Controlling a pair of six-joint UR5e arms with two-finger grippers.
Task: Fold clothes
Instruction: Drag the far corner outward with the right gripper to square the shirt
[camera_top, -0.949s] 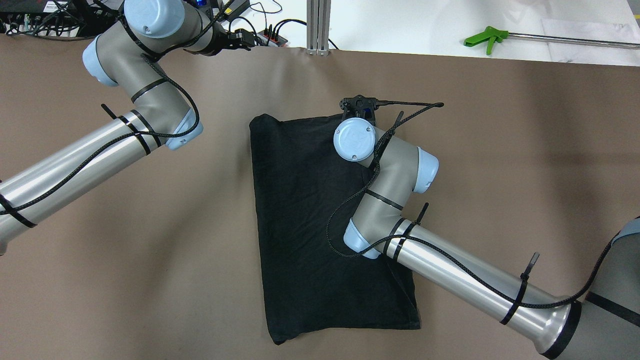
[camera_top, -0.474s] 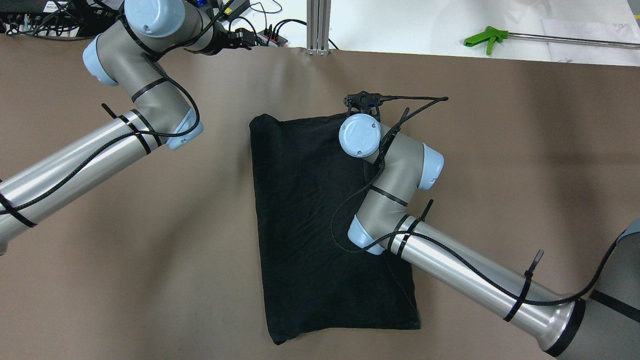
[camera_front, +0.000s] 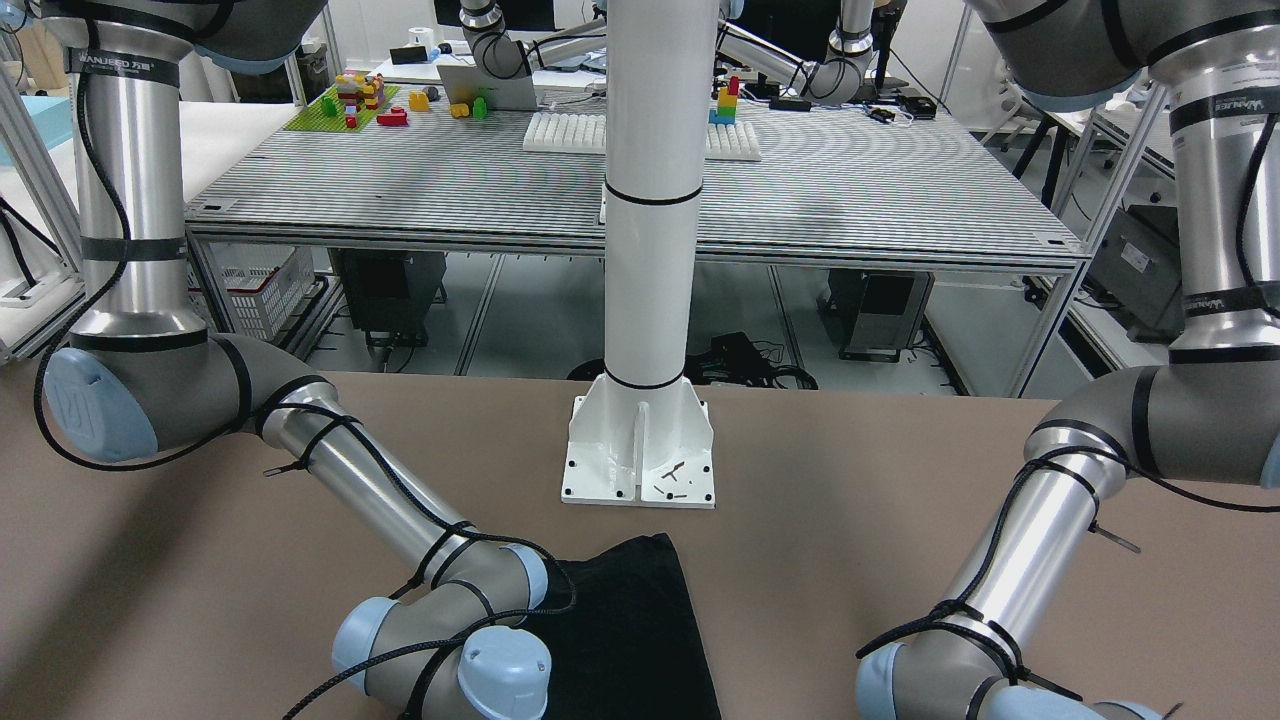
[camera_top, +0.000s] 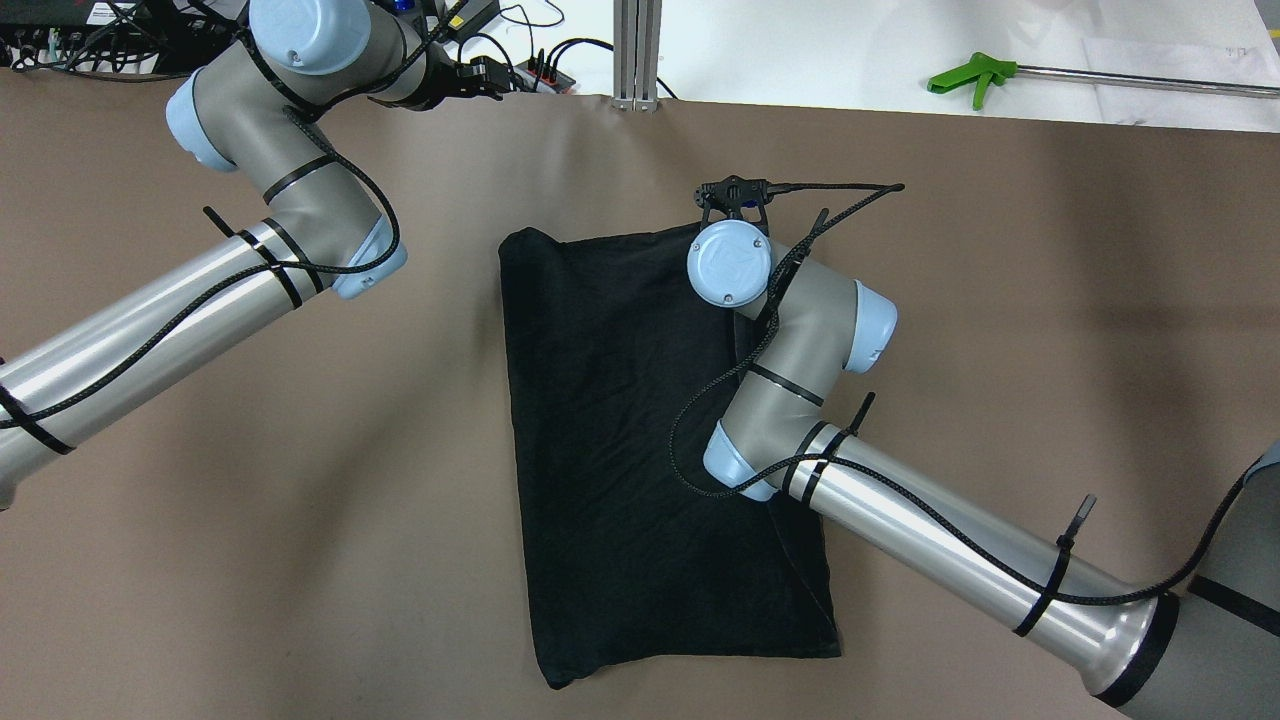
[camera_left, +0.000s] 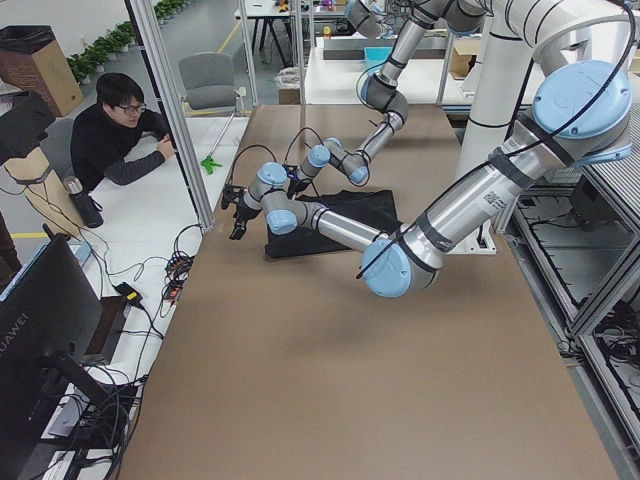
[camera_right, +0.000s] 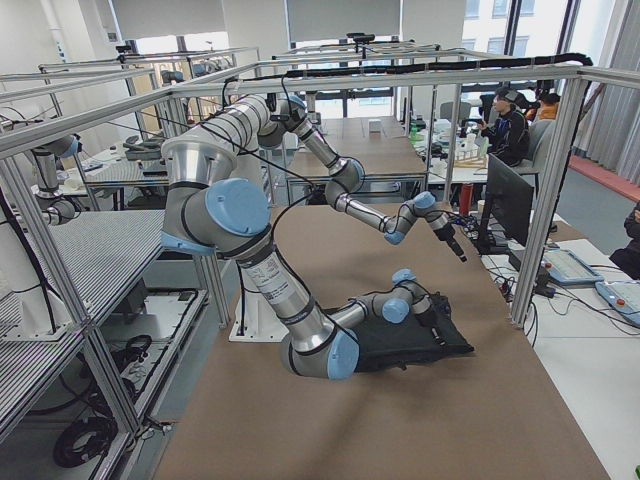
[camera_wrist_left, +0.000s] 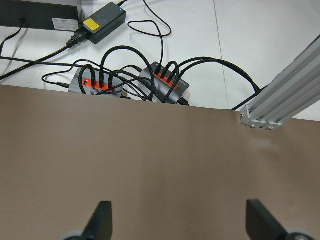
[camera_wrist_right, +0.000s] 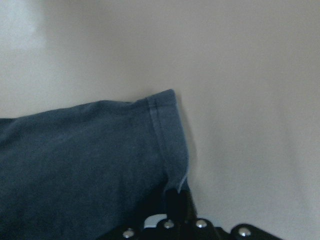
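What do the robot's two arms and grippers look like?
Both the left arm and the right arm are silver tubes with grey joints and round light-blue caps. A black braided cable, held by black ties, runs along each. The left gripper and the right gripper are black.

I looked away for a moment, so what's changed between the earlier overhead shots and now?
The right gripper and its wrist moved away from the robot's base and slightly to its right, near the black garment's far edge. It appears to grip the cloth. The garment's outline and the left arm stayed as they were.
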